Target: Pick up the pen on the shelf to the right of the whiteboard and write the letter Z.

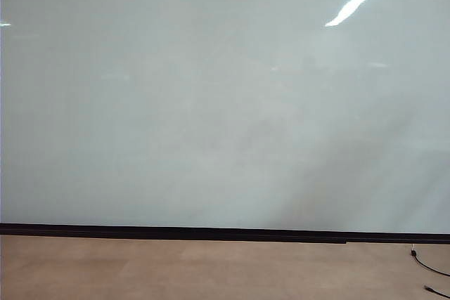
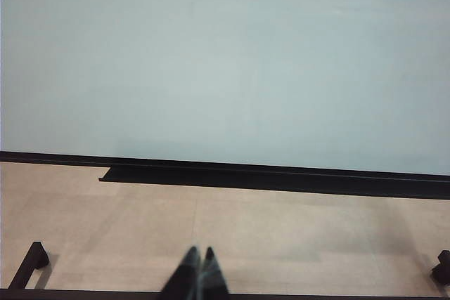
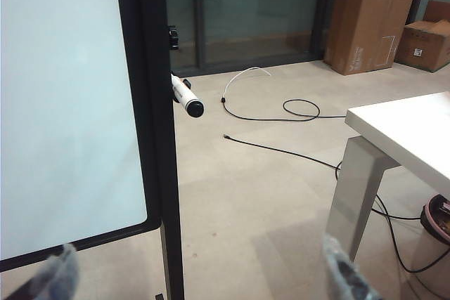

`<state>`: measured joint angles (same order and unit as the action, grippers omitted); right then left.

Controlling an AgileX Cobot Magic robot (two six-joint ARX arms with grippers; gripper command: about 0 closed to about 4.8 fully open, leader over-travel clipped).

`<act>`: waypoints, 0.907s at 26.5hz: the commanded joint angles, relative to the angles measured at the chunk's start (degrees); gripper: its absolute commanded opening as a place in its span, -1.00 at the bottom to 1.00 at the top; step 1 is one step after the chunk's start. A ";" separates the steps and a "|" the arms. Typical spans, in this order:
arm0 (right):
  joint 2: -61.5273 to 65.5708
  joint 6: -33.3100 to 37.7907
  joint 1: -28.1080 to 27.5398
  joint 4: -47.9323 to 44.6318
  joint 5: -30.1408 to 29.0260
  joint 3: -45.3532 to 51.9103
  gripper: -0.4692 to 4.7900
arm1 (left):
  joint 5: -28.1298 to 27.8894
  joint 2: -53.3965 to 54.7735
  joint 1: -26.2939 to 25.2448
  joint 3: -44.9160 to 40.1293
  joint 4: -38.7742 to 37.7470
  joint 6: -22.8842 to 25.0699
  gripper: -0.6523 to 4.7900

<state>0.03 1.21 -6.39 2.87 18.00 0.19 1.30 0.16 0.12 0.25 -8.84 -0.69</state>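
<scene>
1. The right gripper (image 3: 200, 275) has its jaws spread wide with nothing between them; its blurred fingertips (image 3: 55, 277) show at the frame's lower corners.
2. The left gripper (image 2: 200, 272) has its jaws pressed together, pointing at the tan floor (image 2: 281, 237) below the whiteboard (image 2: 225, 61).
3. The pen (image 3: 187, 96) sticks out from the whiteboard's black side frame (image 3: 151, 103), dark end outward, well apart from both grippers.
4. Black cables (image 3: 295, 112), cardboard boxes (image 3: 365, 15) and a white table (image 3: 408, 131) lie beyond.

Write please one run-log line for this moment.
pen: on holder beside whiteboard edge, not held | right gripper: fingers open, empty | left gripper: fingers shut | letter Z: not drawn
</scene>
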 commanded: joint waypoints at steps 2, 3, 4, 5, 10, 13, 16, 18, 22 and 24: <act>0.09 0.13 -0.07 -3.39 -0.35 -0.85 0.86 | 0.00 0.02 0.00 0.13 0.31 0.22 -0.78; 0.20 0.13 -0.07 -3.06 -0.37 -1.29 0.86 | 0.00 0.02 0.00 0.13 0.31 0.24 -0.78; 0.50 0.09 -0.07 -2.91 -0.37 -1.70 0.86 | 0.00 0.02 0.00 0.13 0.31 0.24 -0.78; 1.03 0.04 -0.07 -2.84 -0.68 -2.23 0.86 | 0.00 0.02 0.00 0.13 0.31 0.24 -0.78; 6.38 -0.81 -1.22 -5.05 -3.39 -4.02 0.87 | 0.00 0.02 0.00 0.13 0.31 0.24 -0.78; 14.78 -1.25 -5.22 -13.40 -9.73 -4.00 0.90 | 0.00 0.02 0.00 0.13 0.31 0.24 -0.78; 23.85 -1.95 -10.25 -21.99 -17.11 -4.00 0.94 | 0.00 0.02 0.00 0.13 0.31 0.24 -0.78; 28.74 -2.95 -12.70 -26.32 -20.57 -3.98 0.94 | 0.00 0.02 0.00 0.13 0.31 0.24 -0.78; 37.27 -4.85 -16.20 -35.69 -26.82 -3.96 0.96 | 0.02 0.02 0.00 0.13 0.31 0.24 -0.78; 41.62 -5.81 -17.33 -40.94 -28.20 -3.96 0.96 | 0.00 0.02 0.00 0.13 0.31 0.24 -0.78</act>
<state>39.42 -3.33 -23.16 -31.53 -8.25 -3.53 1.30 0.16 0.12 0.25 -8.84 -0.69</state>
